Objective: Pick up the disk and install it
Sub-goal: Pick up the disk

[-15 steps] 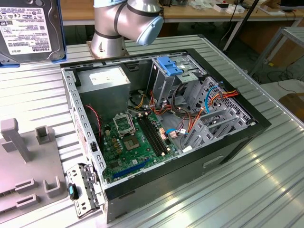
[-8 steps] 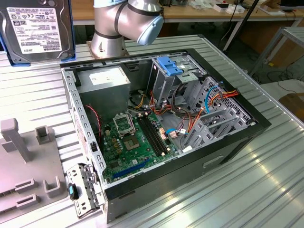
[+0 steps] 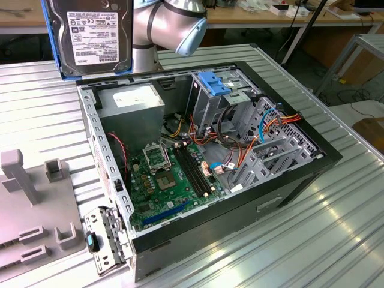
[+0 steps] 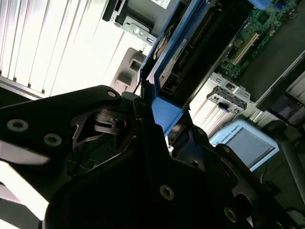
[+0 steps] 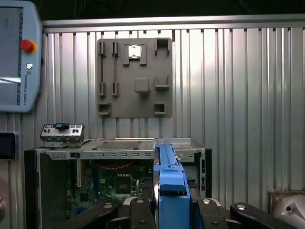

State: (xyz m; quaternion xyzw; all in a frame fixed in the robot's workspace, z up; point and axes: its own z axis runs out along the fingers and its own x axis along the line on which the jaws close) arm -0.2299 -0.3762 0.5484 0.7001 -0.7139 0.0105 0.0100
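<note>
Status: pick is done, install is not.

- The hand is clamping the disk by its blue carrier frame. In both wrist views the frame edge is sitting between the black fingers, so I'm reading it as closed on the part.
- The disk is hanging in the air, upright, label side facing the exterior camera. It is sitting just in front of the arm, above the back corner of the computer case on the exterior view's left. It is not touching the case or the counter.
- The case is lying open on the counter, side panel off. The motherboard and the power-supply box are showing inside.
- The drive cage, with the blue bracket on top, is standing well apart from the disk, further toward the exterior view's right. Nothing is going into it yet.
- The grey fixture plate is lying on the counter beside the case, with no disk on it.

My read: roughly halfway. The grasp and lift are looking secure, and the frame is not looking tilted in the first wrist view. Lining up with the cage and seating the disk are both outstanding. I can't tell from these views which bay is meant to take it.
</note>
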